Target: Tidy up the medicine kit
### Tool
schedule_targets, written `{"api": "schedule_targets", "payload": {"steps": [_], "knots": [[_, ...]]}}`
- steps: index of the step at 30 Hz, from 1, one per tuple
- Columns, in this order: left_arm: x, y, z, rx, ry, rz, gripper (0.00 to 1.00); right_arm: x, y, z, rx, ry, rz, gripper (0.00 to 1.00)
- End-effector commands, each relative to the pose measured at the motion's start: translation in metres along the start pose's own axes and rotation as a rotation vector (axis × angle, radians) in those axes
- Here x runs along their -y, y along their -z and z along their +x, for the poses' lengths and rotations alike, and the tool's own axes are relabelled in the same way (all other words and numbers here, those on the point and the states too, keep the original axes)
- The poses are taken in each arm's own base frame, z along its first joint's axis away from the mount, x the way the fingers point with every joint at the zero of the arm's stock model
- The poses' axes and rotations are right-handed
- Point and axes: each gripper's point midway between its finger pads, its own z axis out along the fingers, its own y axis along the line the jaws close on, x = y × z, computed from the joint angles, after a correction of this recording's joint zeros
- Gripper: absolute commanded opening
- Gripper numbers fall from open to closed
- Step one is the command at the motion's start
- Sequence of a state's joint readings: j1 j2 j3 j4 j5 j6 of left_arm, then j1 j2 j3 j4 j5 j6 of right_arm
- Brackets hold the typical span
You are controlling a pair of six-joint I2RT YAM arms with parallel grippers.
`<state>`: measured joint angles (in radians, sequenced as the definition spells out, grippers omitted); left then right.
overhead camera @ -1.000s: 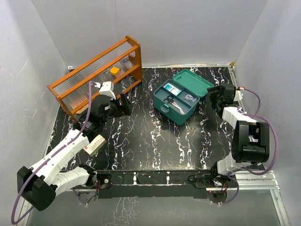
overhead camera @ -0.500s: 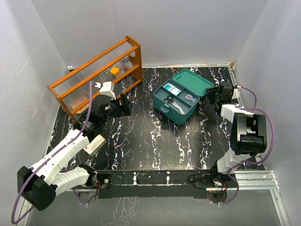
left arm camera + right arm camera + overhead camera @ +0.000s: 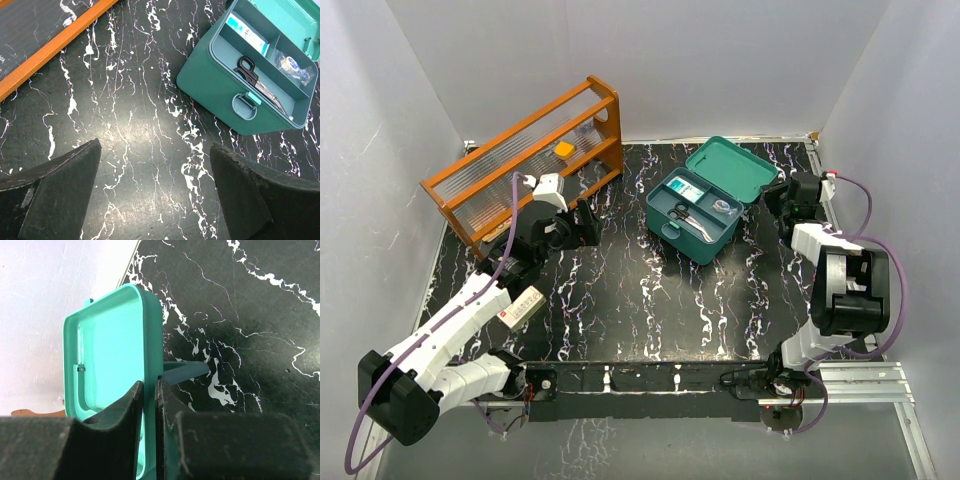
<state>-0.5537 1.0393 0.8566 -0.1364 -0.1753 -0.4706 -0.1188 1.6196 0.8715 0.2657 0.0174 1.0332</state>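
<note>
The medicine kit (image 3: 692,222) sits open at the table (image 3: 620,290)'s far right. The right gripper (image 3: 150,390) seems pinched on its lid (image 3: 107,360) edge; slipping there could drop the lid or drag the kit. The left gripper (image 3: 155,148) hovers spread.

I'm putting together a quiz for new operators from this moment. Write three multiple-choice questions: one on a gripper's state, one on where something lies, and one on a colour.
1. What is the right gripper doing?
A) hanging wide open
B) closed on nothing
C) closed on the rim of the medicine kit lid

2. Where are the scissors?
A) in the kit's front compartment
B) on the lid
C) in the right gripper

3. What colour is the rack?
A) blue
B) orange
C) white

Answers:
1 C, the right wrist view shows a finger on each side of the lid's rim.
2 A, they lie inside the open box, just behind its front wall.
3 B, its rail is plainly orange.
</note>
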Motion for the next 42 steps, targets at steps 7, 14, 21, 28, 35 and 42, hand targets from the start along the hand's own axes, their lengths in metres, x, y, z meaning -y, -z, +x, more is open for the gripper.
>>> {"api": "schedule_targets", "payload": {"steps": [7, 14, 21, 28, 35, 42], "knots": [[0.016, -0.006, 0.002, -0.038, 0.014, 0.066, 0.9, -0.045, 0.05, -0.032, 0.176, 0.215, -0.082, 0.05], [0.031, -0.027, 0.014, -0.107, 0.06, 0.107, 0.9, -0.049, 0.085, -0.032, 0.262, 0.336, -0.037, 0.04], [0.056, -0.052, 0.018, -0.146, 0.146, 0.192, 0.89, -0.052, 0.118, -0.029, 0.344, 0.465, 0.02, 0.03], [0.075, -0.083, 0.022, -0.201, 0.187, 0.239, 0.89, -0.063, 0.145, -0.03, 0.413, 0.579, 0.033, 0.03], [0.093, -0.102, 0.024, -0.244, 0.223, 0.303, 0.88, -0.079, 0.161, -0.022, 0.423, 0.7, -0.015, 0.04], [0.1, -0.118, 0.029, -0.267, 0.246, 0.321, 0.88, -0.09, 0.175, -0.005, 0.417, 0.85, -0.074, 0.04]]}}
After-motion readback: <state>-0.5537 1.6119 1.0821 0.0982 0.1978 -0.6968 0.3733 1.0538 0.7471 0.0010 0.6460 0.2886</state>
